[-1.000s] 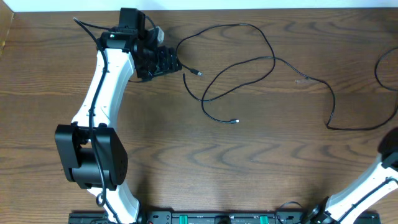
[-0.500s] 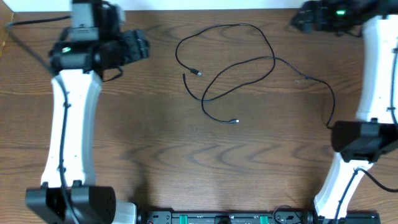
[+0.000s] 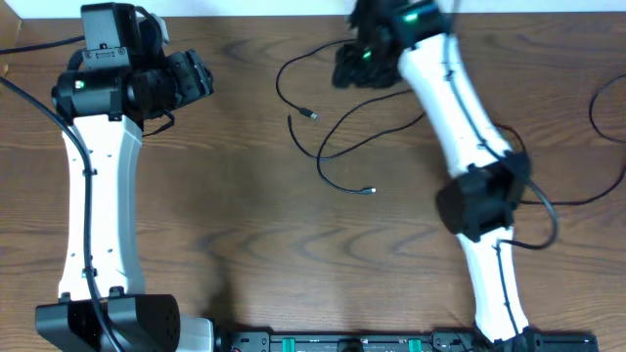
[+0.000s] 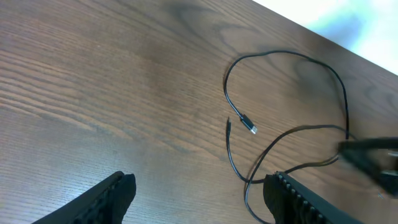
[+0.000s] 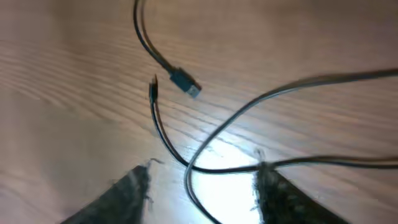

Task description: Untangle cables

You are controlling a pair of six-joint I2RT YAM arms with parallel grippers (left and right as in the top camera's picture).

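The thin black cables (image 3: 342, 137) lie looped over each other at the table's top middle. One plug end (image 3: 311, 115) and a second end (image 3: 372, 191) lie free. My right gripper (image 3: 344, 70) hovers over the loop's upper part, open. In the blurred right wrist view, its gripper (image 5: 202, 199) has crossing cables (image 5: 193, 167) between the fingers (image 5: 130, 193), below a plug (image 5: 185, 82). My left gripper (image 3: 201, 78) is open at the upper left, away from the cables. In its wrist view the gripper (image 4: 199, 205) holds nothing, with the plug (image 4: 249, 124) ahead.
The right arm (image 3: 460, 117) lies across the cables' right-hand run and hides it. A black cord (image 3: 602, 112) curls at the right edge. A bar with green connectors (image 3: 352, 342) lines the front edge, and a white strip (image 3: 293, 8) borders the back.
The right arm has swung from the right side to the top middle over the cable loop, and its jaws have narrowed. The left arm has pulled back to the left, still open.
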